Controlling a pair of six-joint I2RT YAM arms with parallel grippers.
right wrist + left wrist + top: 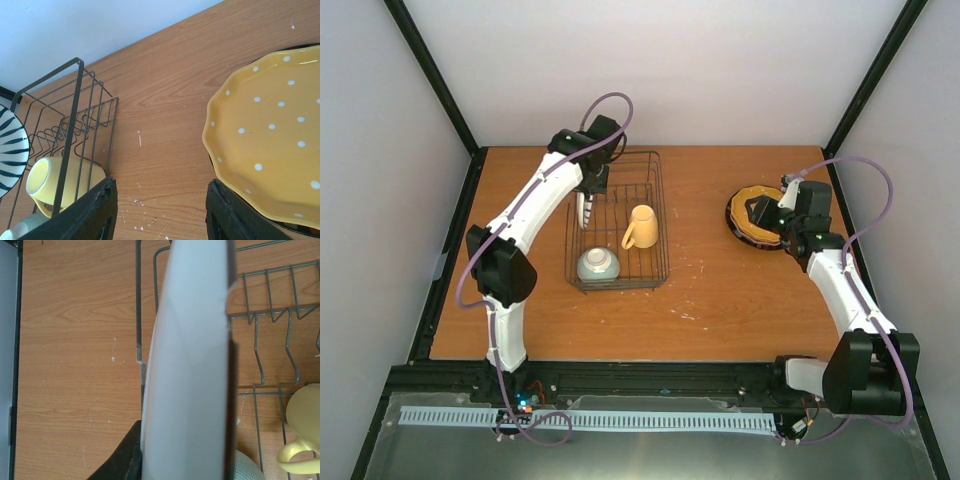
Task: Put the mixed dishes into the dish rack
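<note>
Right gripper [161, 185], its two dark fingers spread wide above the wooden desk [165, 100]. To the right lies a yellow white-dotted plate [270, 145]. To the left, reaching toward the desk's far edge, a wire rack [75, 100] holds a tipped yellow mug [55, 182] and a striped plate [12, 150].

The yellow mug [641, 228], bowl [598, 264] and striped plate [582, 210] crowd the dish rack [661, 190]; its far right corner is free.

No readable text, label, brand or number appears in any view.
</note>
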